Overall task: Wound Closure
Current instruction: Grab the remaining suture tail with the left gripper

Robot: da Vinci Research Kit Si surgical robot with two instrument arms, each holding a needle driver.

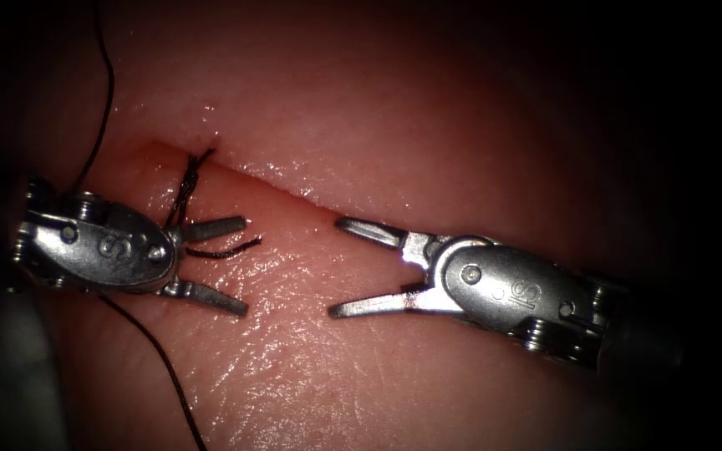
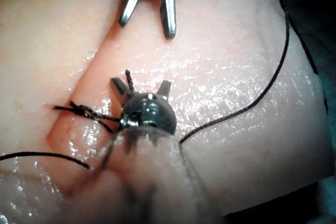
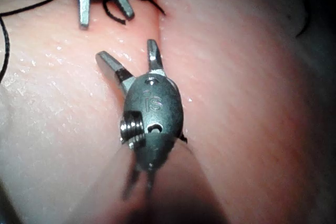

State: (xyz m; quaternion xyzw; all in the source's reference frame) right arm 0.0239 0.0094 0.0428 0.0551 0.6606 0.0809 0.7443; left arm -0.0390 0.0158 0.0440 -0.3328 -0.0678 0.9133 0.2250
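Near edge: a thread (image 1: 160, 367) runs over the tissue (image 1: 311, 367) below the left tool (image 1: 242, 266). Middle: the left tool, jaws spread, holds nothing; a short cut thread end (image 1: 223, 249) lies between its jaws, and whether it touches them cannot be told. The right tool (image 1: 333, 267), jaws wide apart, holds nothing, its upper jaw over the cut (image 1: 277, 185). Farther: a knot (image 1: 190, 185) sits across the cut's left end. Needle location cannot be told.
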